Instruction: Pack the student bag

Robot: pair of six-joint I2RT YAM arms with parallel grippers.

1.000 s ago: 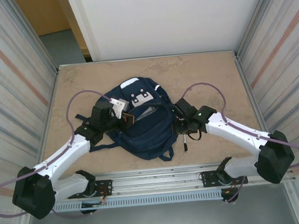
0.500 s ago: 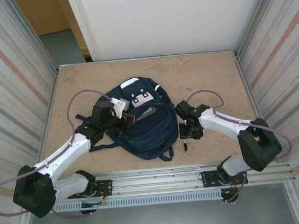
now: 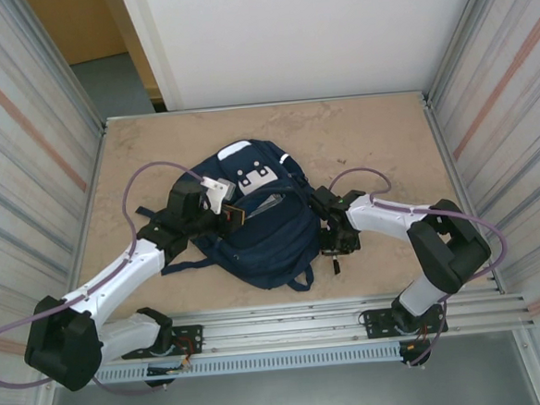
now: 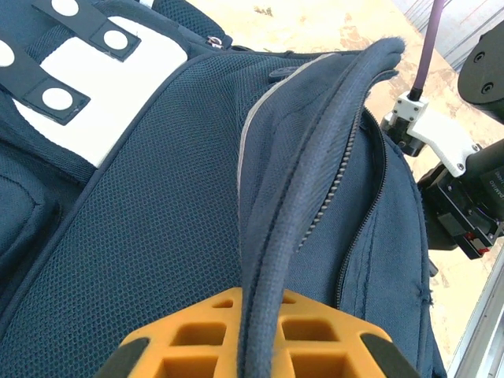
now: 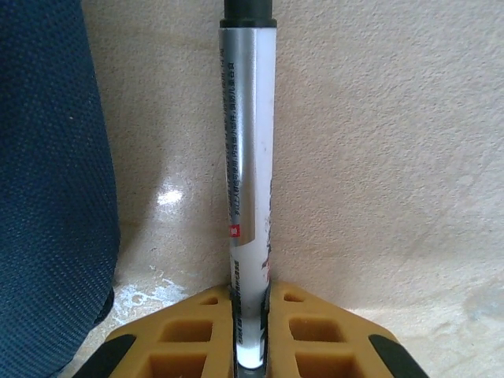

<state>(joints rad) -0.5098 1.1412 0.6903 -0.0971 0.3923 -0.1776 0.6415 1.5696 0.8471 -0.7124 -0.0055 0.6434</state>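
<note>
Top external view. The bag (image 3: 258, 226), navy with white patches, lies flat near the middle of the table (image 3: 385, 129), somewhat toward the near edge. Its patched end faces away from the arm bases and a dark strap loop lies at its near end. The left gripper (image 3: 232, 214) sits over the bag's left upper part, at the zip opening. The right gripper (image 3: 336, 242) points down at the table just beside the bag's right side, and a pen (image 3: 335, 265) shows below it on the bare surface.

Left wrist view. The bag (image 4: 157, 236) is seen close up: mesh fabric, a white patch with dark snap tabs at upper left, and an unzipped edge with a light stripe running up the picture. The left gripper (image 4: 253, 335) is closed on that thick zip edge, which passes between its orange pads (image 4: 189, 339). Part of the right arm (image 4: 465, 189) stands beyond the bag at right.

Right wrist view. The right gripper (image 5: 250, 315) is closed on the pen (image 5: 248, 142), a silver barrel with a dark end, pinched between the orange pads (image 5: 323, 335) and lying on the table (image 5: 378, 157). The bag (image 5: 55, 197) lies just beside it at left, apart from the pen.
</note>
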